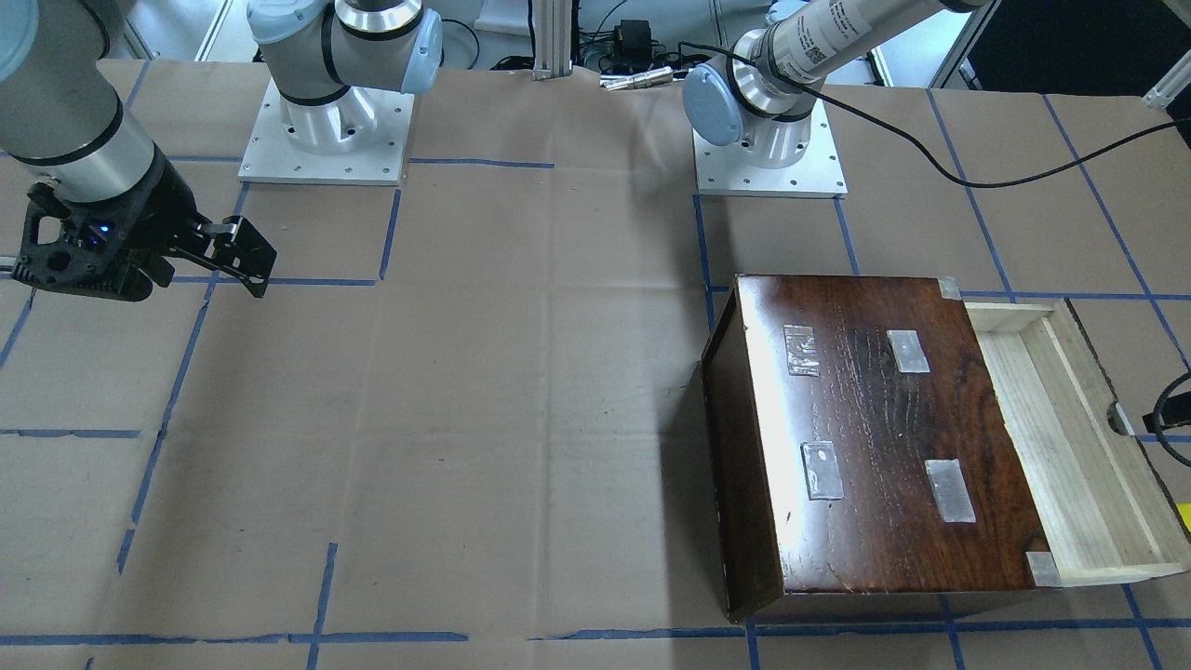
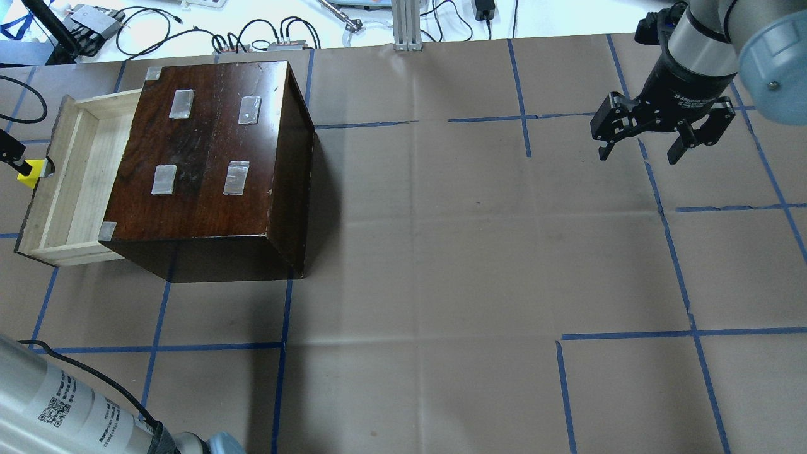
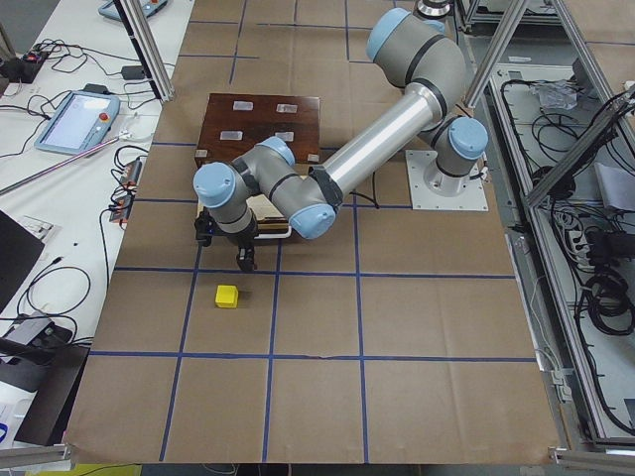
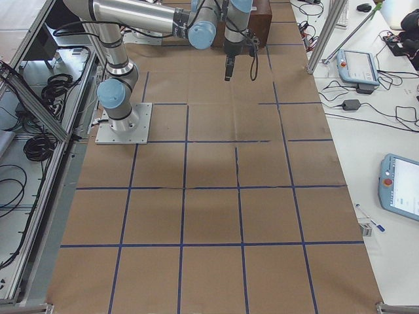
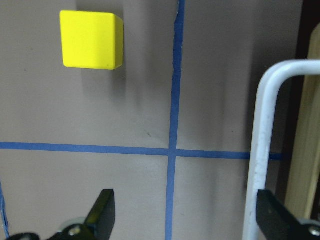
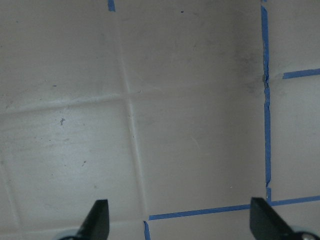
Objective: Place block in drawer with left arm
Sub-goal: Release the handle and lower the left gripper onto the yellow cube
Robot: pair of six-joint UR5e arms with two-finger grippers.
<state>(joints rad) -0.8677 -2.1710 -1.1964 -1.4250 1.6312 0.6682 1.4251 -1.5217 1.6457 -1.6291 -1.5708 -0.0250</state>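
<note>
Seen from the table's [image 2: 441,252] left end, the block [image 3: 227,296] lies nearest, on the brown paper and outside the drawer [image 2: 69,189]. Just past it, we note the left gripper [image 5: 185,217] hovering, fingers spread, holding nothing. Next comes the drawer, pulled out of the dark box [image 2: 208,151]. Farthest off, the right gripper [image 2: 638,154] hangs over the table, fingers likewise spread.
</note>
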